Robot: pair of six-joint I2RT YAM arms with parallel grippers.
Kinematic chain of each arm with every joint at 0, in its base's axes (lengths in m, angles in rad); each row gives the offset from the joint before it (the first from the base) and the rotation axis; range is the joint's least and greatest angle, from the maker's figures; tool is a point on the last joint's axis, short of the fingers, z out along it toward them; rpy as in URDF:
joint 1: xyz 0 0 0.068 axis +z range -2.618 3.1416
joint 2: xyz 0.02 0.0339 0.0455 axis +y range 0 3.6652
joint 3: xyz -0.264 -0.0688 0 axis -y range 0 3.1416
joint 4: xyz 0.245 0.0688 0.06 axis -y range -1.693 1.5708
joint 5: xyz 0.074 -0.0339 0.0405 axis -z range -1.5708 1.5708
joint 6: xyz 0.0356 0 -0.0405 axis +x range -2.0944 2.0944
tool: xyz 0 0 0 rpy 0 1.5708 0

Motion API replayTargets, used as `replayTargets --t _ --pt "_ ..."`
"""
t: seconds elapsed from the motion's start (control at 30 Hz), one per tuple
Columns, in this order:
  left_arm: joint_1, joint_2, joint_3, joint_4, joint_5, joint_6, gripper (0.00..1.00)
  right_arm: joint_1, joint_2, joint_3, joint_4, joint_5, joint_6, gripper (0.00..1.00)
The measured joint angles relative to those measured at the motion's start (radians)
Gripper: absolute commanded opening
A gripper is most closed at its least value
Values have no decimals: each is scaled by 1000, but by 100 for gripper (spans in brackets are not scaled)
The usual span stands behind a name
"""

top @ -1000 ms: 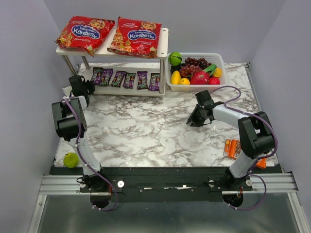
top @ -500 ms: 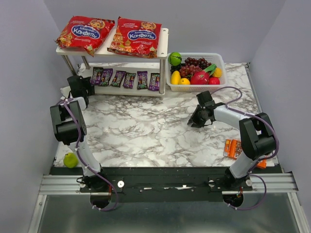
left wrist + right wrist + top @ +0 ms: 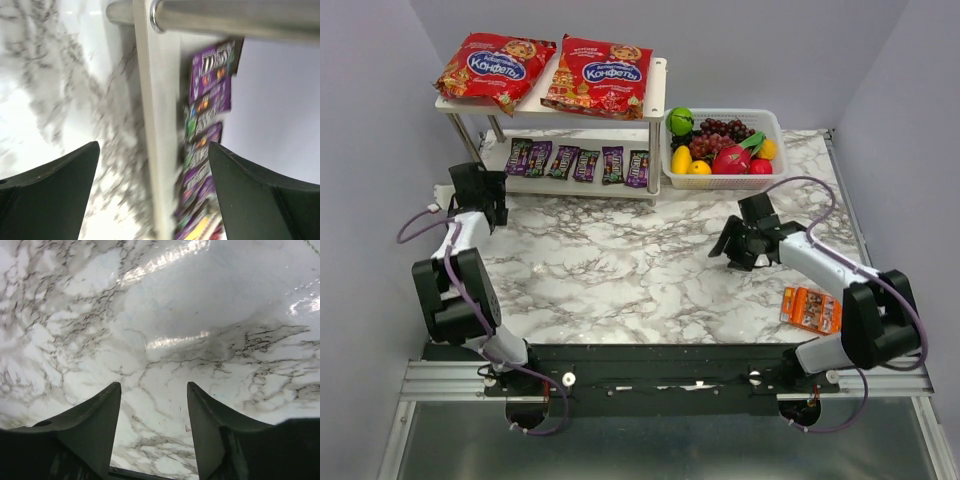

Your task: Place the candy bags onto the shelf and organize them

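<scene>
Two red bags lay on shelf top tier. Six purple packets lay on lower tier, just ahead of left gripper, jaws spread wide, empty. Right gripper jaws stood apart, empty, over table.

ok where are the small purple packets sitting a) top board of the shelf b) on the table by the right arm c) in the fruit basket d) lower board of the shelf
d: the purple packets lie in a row on the lower board of the shelf, beneath the red bags on top.
</scene>
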Motion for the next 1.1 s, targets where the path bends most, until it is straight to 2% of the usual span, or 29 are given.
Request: replayTargets --t 0.03,0.07,0.2,0.33,0.47,0.57,0.8,1.1 --pt "0 -42 0 -52 1 50 99 0 -33 0 -10 -3 -10 97" --pt "0 -54 0 -63 3 89 99 0 -69 0 -19 -8 -29 100" --pt "0 -267 48 -326 7 288 99 0 -200 2 -67 -13 -114 100" --pt "0 -420 122 -499 6 455 99 -2 -299 37 -145 -12 -164 100" --pt "0 -520 189 -625 32 602 99 -2 -380 81 -213 -8 -190 100" --pt "0 -536 249 -716 73 689 99 -2 -437 141 -264 -3 -201 100" --pt "-11 -569 242 -808 162 786 99 -2 -488 278 -284 16 -272 100" --pt "-44 -616 236 -810 212 826 99 -5 -509 290 -302 16 -275 100"
